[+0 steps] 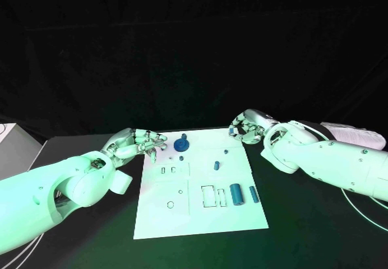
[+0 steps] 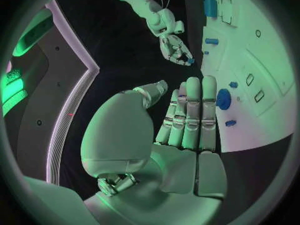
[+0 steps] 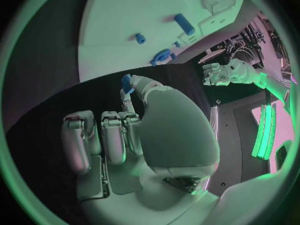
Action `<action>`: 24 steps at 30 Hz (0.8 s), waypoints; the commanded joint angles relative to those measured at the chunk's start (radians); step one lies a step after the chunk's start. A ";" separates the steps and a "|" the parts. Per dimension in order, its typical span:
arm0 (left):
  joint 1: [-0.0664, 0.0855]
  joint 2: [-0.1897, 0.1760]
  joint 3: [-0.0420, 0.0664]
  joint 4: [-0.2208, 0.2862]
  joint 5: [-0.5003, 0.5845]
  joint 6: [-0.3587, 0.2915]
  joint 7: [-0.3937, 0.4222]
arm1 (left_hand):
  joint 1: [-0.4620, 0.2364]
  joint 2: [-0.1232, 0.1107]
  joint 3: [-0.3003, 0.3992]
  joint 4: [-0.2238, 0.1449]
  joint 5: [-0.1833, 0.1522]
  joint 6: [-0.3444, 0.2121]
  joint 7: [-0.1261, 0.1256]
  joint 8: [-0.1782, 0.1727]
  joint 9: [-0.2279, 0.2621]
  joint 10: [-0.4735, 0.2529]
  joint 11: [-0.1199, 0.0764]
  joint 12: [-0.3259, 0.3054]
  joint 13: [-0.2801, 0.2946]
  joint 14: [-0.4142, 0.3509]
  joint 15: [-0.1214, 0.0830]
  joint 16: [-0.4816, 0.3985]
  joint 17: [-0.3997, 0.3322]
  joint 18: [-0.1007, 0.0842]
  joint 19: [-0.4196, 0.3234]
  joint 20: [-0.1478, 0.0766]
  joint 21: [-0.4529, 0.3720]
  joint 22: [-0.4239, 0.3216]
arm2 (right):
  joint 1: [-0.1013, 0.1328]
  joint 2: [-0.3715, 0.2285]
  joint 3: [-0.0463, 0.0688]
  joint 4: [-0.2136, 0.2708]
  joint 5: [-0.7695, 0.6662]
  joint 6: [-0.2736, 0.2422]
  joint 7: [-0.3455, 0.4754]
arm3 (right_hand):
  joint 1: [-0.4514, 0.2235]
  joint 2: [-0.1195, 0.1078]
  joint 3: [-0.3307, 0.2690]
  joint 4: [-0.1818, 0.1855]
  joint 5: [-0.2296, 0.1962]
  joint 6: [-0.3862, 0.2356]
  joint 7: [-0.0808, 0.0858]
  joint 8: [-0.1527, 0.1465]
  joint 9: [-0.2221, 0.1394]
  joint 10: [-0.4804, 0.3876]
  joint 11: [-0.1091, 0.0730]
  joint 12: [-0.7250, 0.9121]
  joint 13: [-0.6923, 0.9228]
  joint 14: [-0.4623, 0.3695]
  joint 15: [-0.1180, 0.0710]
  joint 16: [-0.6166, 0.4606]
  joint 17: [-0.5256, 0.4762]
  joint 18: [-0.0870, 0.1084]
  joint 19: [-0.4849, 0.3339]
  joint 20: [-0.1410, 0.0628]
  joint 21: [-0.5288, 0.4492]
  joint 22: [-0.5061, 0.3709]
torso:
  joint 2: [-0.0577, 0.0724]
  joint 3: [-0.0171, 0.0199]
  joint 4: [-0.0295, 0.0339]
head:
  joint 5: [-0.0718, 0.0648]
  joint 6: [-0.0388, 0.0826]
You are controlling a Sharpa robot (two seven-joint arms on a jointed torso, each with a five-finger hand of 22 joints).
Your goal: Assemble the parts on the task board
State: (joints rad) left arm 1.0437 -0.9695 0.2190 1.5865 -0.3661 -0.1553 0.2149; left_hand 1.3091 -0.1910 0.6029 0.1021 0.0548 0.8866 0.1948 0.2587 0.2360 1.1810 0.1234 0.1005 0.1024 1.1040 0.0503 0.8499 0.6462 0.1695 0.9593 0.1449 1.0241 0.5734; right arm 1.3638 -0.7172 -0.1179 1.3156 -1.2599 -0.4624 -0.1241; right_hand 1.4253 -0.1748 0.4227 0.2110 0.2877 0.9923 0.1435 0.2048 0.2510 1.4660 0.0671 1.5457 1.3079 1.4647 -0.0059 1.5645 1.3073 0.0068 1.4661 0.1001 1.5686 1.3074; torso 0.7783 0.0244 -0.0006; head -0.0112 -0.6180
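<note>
Left hand (image 1: 135,143): empty, fingers apart, at the task board's (image 1: 198,224) far left corner. Round blue part (image 1: 182,145): on the board, just beside that hand's fingertips. Right hand (image 1: 246,127): at the far right corner, pinching a small blue part (image 3: 127,83) at its fingertips.

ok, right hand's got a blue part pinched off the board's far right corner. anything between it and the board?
Nothing visible. The right hand holds the small blue part over the task board's far right corner; the left hand sits at the opposite edge, well clear.
</note>
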 commanded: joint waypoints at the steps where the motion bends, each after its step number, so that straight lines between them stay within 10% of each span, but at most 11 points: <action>1: 0.000 0.004 0.001 -0.004 0.001 0.006 0.008 | -0.003 0.010 0.002 0.000 0.000 -0.004 -0.001 -0.002 0.001 -0.005 -0.002 -0.007 0.001 0.000 -0.002 0.002 0.001 0.015 -0.008 -0.001 0.005 0.001 | 0.008 0.009 0.000 0.053 -0.021 0.003 -0.098 | -0.005 0.004 0.005 -0.001 0.001 0.005 -0.001 0.003 0.001 0.081 -0.006 0.004 0.238 0.106 -0.007 0.006 0.263 -0.007 0.105 -0.008 0.002 0.263 | -0.010 -0.0067 -0.0061 | 0.006 -0.002; 13: 0.000 0.012 0.000 -0.007 0.002 0.000 0.006 | -0.003 0.010 0.002 -0.001 0.000 -0.004 -0.001 -0.002 0.001 -0.006 -0.002 -0.007 0.002 0.000 -0.002 0.002 0.002 0.015 -0.008 -0.001 0.006 0.002 | 0.018 0.118 -0.013 0.142 0.034 0.103 -0.305 | -0.007 -0.002 0.009 -0.005 0.001 0.000 0.000 0.003 0.001 0.073 -0.005 -0.003 0.229 0.106 -0.005 0.006 0.263 -0.007 0.105 -0.007 0.002 0.263 | -0.029 -0.0233 -0.0081 | 0.023 -0.014; 24: 0.000 0.014 0.000 -0.010 0.086 -0.020 0.005 | -0.002 0.010 0.002 -0.001 0.000 -0.004 0.000 -0.002 0.002 -0.006 -0.002 -0.006 0.002 0.000 -0.002 0.002 0.002 0.015 -0.009 0.000 0.006 0.002 | 0.004 0.209 -0.026 0.143 -0.013 0.099 -0.428 | -0.006 -0.004 0.014 -0.011 0.003 0.000 0.001 0.006 0.001 0.071 -0.005 -0.005 0.227 0.106 -0.003 0.006 0.263 -0.007 0.105 -0.006 0.002 0.263 | -0.030 -0.0225 -0.0117 | 0.058 -0.028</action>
State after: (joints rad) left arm 1.0435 -0.9575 0.2187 1.5758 -0.3458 -0.1608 0.2138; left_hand 1.3091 -0.1909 0.6029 0.1021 0.0548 0.8867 0.1948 0.2587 0.2360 1.1811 0.1234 0.1005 0.1032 1.1040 0.0503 0.8499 0.6472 0.1695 0.9593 0.1450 1.0241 0.5740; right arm 1.3729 -0.5141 -0.1426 1.4557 -1.2382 -0.3794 -0.4721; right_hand 1.4253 -0.1750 0.4327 0.2012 0.2877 0.9904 0.1449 0.2037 0.2505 1.4661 0.0672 1.5456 1.3077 1.4647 -0.0058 1.5645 1.3073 0.0068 1.4661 0.1002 1.5686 1.3081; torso 0.7470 0.0007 -0.0106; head 0.0343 -0.6422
